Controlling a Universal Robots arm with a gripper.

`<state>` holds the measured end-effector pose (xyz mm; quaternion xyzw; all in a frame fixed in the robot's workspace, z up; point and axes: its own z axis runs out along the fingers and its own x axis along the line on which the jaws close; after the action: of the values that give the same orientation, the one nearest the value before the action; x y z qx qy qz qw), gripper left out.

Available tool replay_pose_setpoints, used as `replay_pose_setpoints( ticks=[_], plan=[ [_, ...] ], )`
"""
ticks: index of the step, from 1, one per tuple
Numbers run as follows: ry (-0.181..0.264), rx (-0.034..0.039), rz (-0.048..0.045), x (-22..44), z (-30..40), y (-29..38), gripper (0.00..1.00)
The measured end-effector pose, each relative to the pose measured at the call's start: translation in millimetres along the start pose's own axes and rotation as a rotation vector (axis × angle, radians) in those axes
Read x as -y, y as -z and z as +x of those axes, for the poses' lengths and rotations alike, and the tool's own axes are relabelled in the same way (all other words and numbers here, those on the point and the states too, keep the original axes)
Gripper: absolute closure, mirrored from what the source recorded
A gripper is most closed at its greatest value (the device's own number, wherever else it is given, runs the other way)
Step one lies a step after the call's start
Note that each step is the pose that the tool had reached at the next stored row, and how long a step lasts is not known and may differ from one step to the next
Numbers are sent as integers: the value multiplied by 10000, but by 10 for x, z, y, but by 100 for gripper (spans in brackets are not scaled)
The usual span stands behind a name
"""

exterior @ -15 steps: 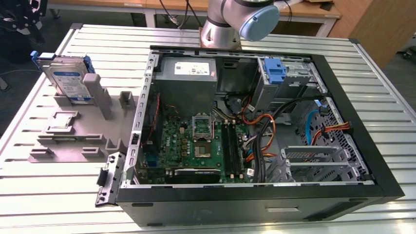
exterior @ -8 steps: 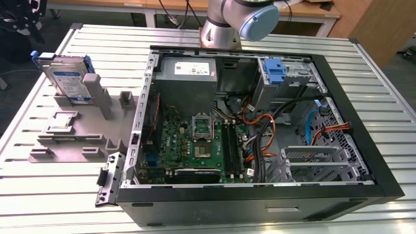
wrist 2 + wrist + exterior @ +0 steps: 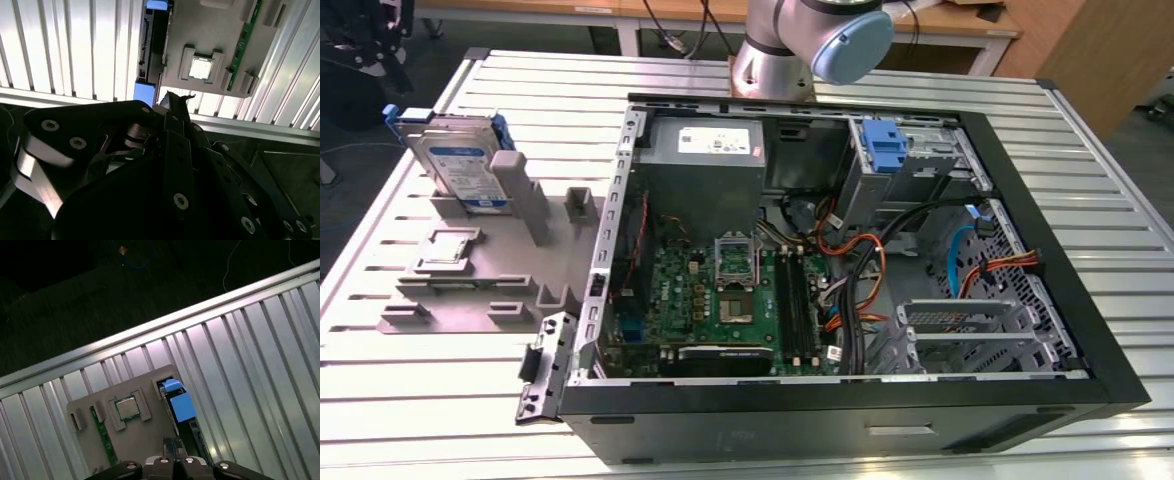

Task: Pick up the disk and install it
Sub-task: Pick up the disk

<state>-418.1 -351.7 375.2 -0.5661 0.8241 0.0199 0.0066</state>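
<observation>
The disk [image 3: 454,160] stands upright in a slot of a grey fixture [image 3: 467,290] at the exterior view's left. It is a silver drive with a white-and-blue label in a blue carrier. In both wrist views I see it edge-on from above, with a blue carrier end [image 3: 145,92] [image 3: 178,402] showing. My gripper [image 3: 172,100] [image 3: 172,442] hangs above the fixture close to the disk, apart from it. Its fingers stand together with nothing between them.
An open computer case [image 3: 1067,340] fills the table's middle, with a motherboard [image 3: 720,300], cables, a grey power supply box [image 3: 707,150] and a bare blue bracket [image 3: 887,145]. The fixture also holds a processor chip [image 3: 201,68] and a green memory stick [image 3: 102,435]. The table edge [image 3: 150,325] runs nearby.
</observation>
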Motion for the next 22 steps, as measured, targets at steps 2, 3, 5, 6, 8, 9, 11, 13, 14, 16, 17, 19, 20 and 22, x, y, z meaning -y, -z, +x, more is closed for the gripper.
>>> replay_pose_setpoints(
  ticks=[2, 3, 5, 6, 8, 9, 11, 13, 14, 16, 17, 19, 20, 22],
  plan=[
    [353, -9, -12, 0, 0, -6, 90],
    [532, -13, -18, 0, 0, -11, 90],
    [865, -21, -29, 1, 1, -19, 90],
    [977, -16, -35, 1, 1, -23, 90],
    [1180, -12, -45, 1, 1, -29, 90],
    [1294, -14, -50, 1, 0, -33, 90],
    [1541, -17, -59, 1, 0, -42, 90],
    [1709, -18, -66, -2, -6, -56, 90],
    [1762, -16, -67, -4, -12, -65, 90],
    [1794, -14, -67, -16, -27, -86, 90],
    [1805, -14, -65, -24, -35, -96, 90],
    [1834, -12, -59, -45, -43, -115, 90],
    [1854, -10, -64, -59, -42, -122, 90],
    [1905, 18, -73, -85, -33, -141, 90]
  ],
)
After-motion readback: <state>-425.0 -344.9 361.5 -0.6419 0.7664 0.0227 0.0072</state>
